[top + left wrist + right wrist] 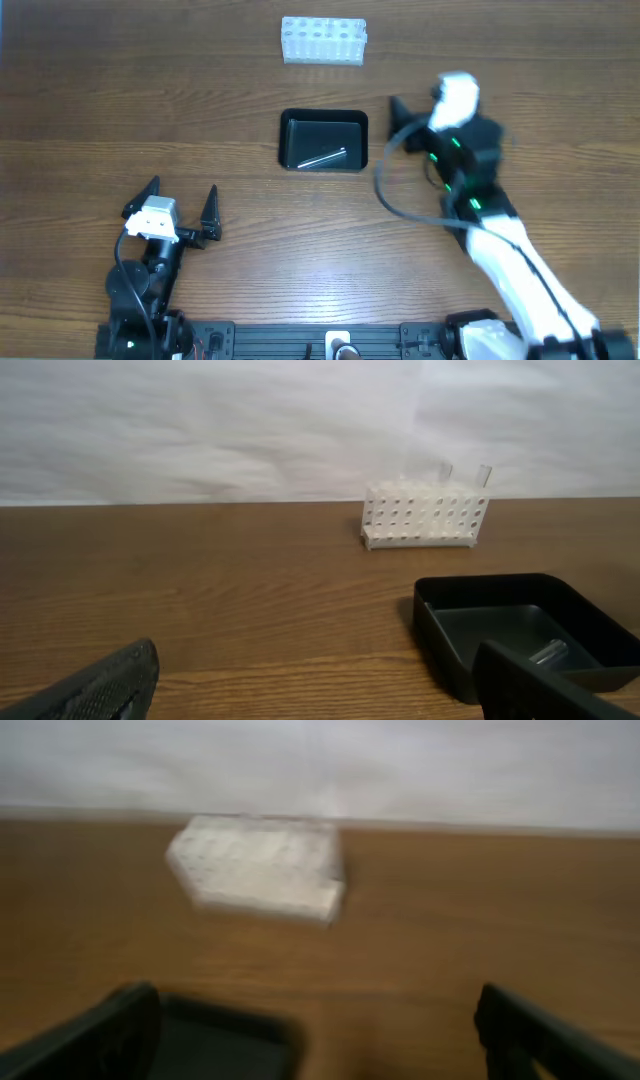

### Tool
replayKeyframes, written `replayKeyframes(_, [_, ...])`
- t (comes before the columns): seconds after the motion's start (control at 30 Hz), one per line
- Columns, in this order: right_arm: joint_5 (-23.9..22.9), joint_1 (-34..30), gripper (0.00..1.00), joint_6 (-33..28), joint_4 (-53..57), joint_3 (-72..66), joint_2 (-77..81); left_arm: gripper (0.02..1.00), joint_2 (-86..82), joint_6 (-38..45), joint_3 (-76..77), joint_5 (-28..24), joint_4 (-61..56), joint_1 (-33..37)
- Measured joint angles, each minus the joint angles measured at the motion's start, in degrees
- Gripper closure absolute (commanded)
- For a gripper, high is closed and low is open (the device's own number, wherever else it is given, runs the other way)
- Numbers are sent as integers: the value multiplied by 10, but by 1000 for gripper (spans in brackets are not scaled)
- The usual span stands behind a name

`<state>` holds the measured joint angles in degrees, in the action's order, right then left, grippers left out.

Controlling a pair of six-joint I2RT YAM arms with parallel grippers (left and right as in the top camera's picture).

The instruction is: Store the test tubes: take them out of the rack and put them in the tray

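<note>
A white test tube rack (323, 41) stands at the far side of the table. In the left wrist view the rack (425, 515) has two clear tubes (485, 474) sticking up at one end. The black tray (283, 140) sits nearer the middle and holds one test tube (322, 157), also seen lying in the tray (548, 652). My right gripper (410, 125) hangs open just right of the tray, facing the rack (258, 868), with the tray's corner (230, 1035) below it. My left gripper (182, 205) rests open at the near left, holding nothing.
Bare wooden tabletop (150, 100) stretches on all sides of the rack and tray. A black cable (385, 195) loops from the right arm over the table, right of the tray. A pale wall rises behind the table's far edge (200, 503).
</note>
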<state>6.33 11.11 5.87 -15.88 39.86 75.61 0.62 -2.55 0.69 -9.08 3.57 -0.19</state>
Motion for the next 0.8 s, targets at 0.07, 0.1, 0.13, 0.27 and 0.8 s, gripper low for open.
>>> replayKeyframes(0.07, [5,29,9,0,40,56,55,18,0,0,0,0,0,0])
replayKeyframes(0.1, [7,41,9,0,58,84,80,18,0,0,0,0,0,0])
replayKeyframes(0.13, [7,52,9,2,79,113,104,18,0,0,0,0,0,0])
replayKeyframes(0.27, [-8,87,7,20,161,232,193,18,0,0,0,0,0,0])
replayKeyframes(0.8, [-120,149,12,64,276,559,436,18,0,0,0,0,0,0])
